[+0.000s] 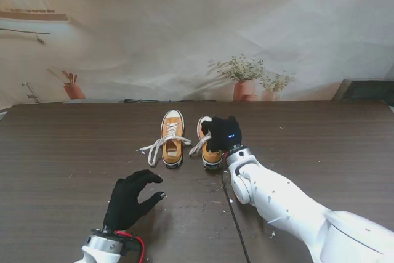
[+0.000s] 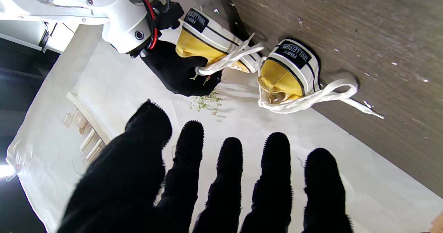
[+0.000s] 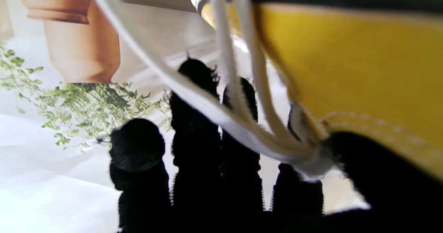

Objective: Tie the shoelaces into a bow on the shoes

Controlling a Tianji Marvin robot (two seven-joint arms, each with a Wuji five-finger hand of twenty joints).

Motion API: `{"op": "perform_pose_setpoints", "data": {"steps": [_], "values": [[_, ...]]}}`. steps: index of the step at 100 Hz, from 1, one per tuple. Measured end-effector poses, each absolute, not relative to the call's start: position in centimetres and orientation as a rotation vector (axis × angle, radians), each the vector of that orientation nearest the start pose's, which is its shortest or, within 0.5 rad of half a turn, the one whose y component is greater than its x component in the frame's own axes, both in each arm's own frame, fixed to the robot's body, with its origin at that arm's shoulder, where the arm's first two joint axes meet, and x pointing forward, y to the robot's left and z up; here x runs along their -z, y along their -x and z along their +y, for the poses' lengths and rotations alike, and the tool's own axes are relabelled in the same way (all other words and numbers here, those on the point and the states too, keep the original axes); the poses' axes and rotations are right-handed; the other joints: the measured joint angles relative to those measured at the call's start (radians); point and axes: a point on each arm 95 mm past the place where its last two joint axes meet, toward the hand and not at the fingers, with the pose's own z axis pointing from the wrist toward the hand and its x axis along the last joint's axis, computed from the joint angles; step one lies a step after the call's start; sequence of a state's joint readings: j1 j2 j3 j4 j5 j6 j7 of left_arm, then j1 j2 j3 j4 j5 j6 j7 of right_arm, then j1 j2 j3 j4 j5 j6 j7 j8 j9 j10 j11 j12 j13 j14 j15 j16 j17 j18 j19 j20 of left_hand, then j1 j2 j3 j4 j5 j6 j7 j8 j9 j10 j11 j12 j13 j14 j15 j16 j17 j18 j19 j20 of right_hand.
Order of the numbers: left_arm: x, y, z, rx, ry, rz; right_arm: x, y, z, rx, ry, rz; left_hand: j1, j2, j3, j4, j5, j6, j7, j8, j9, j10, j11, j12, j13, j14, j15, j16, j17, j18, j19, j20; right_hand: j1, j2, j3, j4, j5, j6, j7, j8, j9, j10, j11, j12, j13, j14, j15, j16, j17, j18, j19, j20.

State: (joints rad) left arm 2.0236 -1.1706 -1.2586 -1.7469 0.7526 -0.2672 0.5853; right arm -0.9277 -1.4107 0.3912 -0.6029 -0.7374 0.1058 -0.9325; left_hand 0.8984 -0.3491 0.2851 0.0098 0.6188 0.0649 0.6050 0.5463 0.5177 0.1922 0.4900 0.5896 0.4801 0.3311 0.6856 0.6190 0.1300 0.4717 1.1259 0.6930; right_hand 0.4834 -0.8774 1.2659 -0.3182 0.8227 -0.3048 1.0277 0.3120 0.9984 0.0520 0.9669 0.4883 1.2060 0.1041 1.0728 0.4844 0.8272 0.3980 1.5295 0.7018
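Left hand [image 1: 130,200] low over the worktop [image 1: 55,152], near me and to the left, palm facing right. Fingers [image 2: 226,177] spread apart and a little curved, holding nothing, touching nothing that can be seen.

Right hand [image 1: 223,133] on the right shoe [image 1: 210,146], covering most of its top. In the right wrist view, fingers [image 3: 195,122] extended past the yellow side of the shoe, with white laces [image 3: 238,122] crossing in front of them and gathered close at the thumb side. Seems to pinch the laces there, but blurred; cannot tell for sure if the grip is closed on them.

Two yellow shoes with white toe caps side by side at the middle of the worktop, toes pointing away from me. Left shoe [image 1: 172,140] free, apart from both hands, its laces [image 1: 157,146] loose, running out to the left onto the worktop, no bow. One lace end of the right shoe hanging toward the gap between the shoes.

Small white crumbs [image 1: 215,204] scattered on the dark worktop near me. Behind, a printed backdrop [image 1: 246,29] with potted plants.
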Motion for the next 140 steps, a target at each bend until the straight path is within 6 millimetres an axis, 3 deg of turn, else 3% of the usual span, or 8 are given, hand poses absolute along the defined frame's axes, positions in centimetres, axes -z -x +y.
{"op": "perform_pose_setpoints", "data": {"steps": [10,20,73,93,105,116,129,140], "values": [[35.7,-25.3,-1.9,2.026,1.409,0.909,39.3,-48.3,11.6,-1.613,-0.765,1.299,0.000,0.000,0.000,0.003,0.000,0.000,0.000,0.000,0.000,0.000,0.000,0.000,0.000,0.000,0.000,0.000,0.000,0.000,0.000,0.000,-0.085,0.007,-0.010,-0.008,-0.035,0.091,-0.078,0.017,-0.048,-0.002,0.011,0.026,-0.028,-0.002,-0.009,0.000,-0.026,-0.006,-0.004,0.000],[35.7,-25.2,-1.9,2.021,1.413,0.908,39.2,-48.1,11.9,-1.594,-0.791,1.343,0.000,0.000,0.000,0.003,0.000,0.000,0.000,0.000,0.000,0.000,0.000,0.000,0.000,0.000,0.000,0.000,0.000,0.000,0.000,0.000,-0.141,0.013,-0.010,0.092,-0.060,0.155,-0.157,0.116,-0.083,-0.002,0.016,0.037,-0.059,-0.002,-0.010,0.000,-0.048,-0.010,-0.012,0.000],[35.4,-24.6,-1.7,2.030,1.414,0.890,36.8,-44.8,10.9,-1.559,-0.850,1.408,0.000,0.000,0.000,0.009,0.000,0.000,-0.001,0.000,0.000,0.000,-0.009,-0.001,0.000,0.000,0.000,0.000,-0.002,0.000,0.000,0.000,-0.296,-0.041,-0.020,0.092,-0.231,0.257,-0.255,0.152,-0.260,-0.005,0.034,0.049,-0.209,-0.008,-0.061,0.000,-0.179,-0.040,-0.077,0.000],[34.6,-24.5,-1.2,2.021,1.417,0.916,33.3,-42.2,9.8,-1.620,-0.937,1.450,-0.011,0.015,-0.015,0.012,0.000,0.000,-0.038,0.000,-0.010,0.000,-0.044,-0.017,-0.002,0.000,-0.039,-0.001,-0.031,0.000,-0.040,-0.007,-0.313,0.068,-0.114,0.092,-0.307,0.279,-0.324,0.112,-0.385,0.018,-0.092,-0.008,-0.327,0.023,-0.238,-0.041,-0.312,-0.037,-0.236,-0.003],[33.2,-24.3,-0.6,1.985,1.378,1.009,30.7,-39.4,8.5,-1.743,-0.943,1.413,-0.038,0.060,-0.070,0.025,0.000,0.000,-0.116,-0.001,-0.029,0.000,-0.103,-0.065,-0.033,0.000,-0.148,-0.043,-0.056,0.000,-0.168,-0.044,-0.313,0.152,-0.183,0.092,-0.361,0.278,-0.366,0.063,-0.456,0.020,-0.216,-0.097,-0.418,0.057,-0.481,-0.109,-0.429,-0.038,-0.408,-0.085],[31.8,-24.0,-0.1,1.956,1.354,1.084,28.9,-36.5,6.7,-1.820,-0.994,1.388,-0.049,0.109,-0.130,0.039,-0.018,0.002,-0.232,-0.095,-0.053,0.000,-0.177,-0.127,-0.077,-0.001,-0.273,-0.100,-0.089,-0.001,-0.354,-0.094,-0.313,0.192,-0.215,0.092,-0.382,0.277,-0.394,0.036,-0.498,0.027,-0.298,-0.138,-0.499,0.082,-0.661,-0.175,-0.542,-0.050,-0.565,-0.180],[30.8,-23.5,0.3,1.897,1.433,1.263,27.9,-33.2,4.6,-1.939,-1.166,1.403,-0.056,0.181,-0.223,0.040,-0.061,0.006,-0.342,-0.168,-0.128,0.000,-0.265,-0.201,-0.168,-0.030,-0.458,-0.200,-0.147,-0.062,-0.711,-0.183,-0.312,0.214,-0.256,0.092,-0.420,0.264,-0.423,0.011,-0.556,0.028,-0.376,-0.165,-0.585,0.085,-0.821,-0.240,-0.647,-0.100,-0.694,-0.286],[30.7,-23.0,0.4,1.877,1.478,1.325,27.9,-30.9,2.4,-1.910,-1.206,1.421,-0.061,0.223,-0.260,0.040,-0.089,0.005,-0.408,-0.204,-0.161,0.000,-0.318,-0.243,-0.199,-0.054,-0.566,-0.252,-0.155,-0.098,-0.908,-0.188,-0.311,0.271,-0.328,0.092,-0.443,0.252,-0.452,-0.009,-0.578,0.024,-0.435,-0.189,-0.645,0.080,-0.905,-0.290,-0.712,-0.149,-0.764,-0.370]]}}
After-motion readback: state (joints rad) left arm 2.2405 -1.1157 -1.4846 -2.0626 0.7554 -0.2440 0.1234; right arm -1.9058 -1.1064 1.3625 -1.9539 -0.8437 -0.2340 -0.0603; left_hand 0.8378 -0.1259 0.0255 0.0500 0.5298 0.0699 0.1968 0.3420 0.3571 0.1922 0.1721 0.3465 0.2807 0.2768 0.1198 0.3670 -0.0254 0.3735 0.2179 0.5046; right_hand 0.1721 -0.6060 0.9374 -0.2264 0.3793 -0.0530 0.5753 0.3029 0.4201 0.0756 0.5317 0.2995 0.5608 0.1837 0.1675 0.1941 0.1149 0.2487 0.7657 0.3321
